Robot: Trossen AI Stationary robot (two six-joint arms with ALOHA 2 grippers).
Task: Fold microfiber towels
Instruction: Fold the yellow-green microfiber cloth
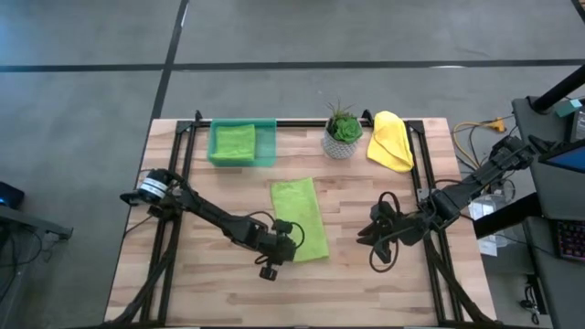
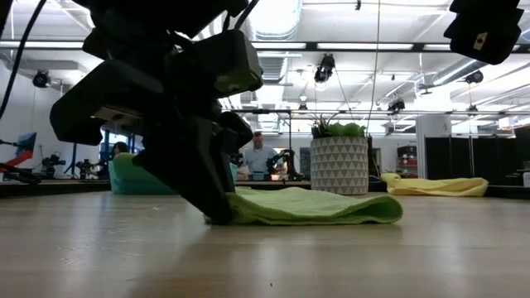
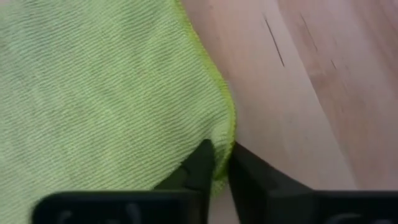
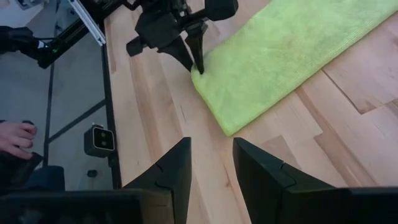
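The left gripper has its jaws pinched on the near corner of the lime green towel, whose long axis runs away toward the tray, while the right gripper waits half-open and empty just beside it.

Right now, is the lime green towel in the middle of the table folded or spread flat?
Folded. The lime green towel lies as a narrow strip, and the low view shows a doubled, rounded edge. The left gripper pinches one corner.

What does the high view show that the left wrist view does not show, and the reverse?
Only the high view shows the right gripper waiting beside the lime green towel, the yellow towel, the potted plant and the green tray holding another folded green towel. Only the left wrist view shows the fingers pinching the towel's edge. Both show the left gripper at the lime green towel on the table.
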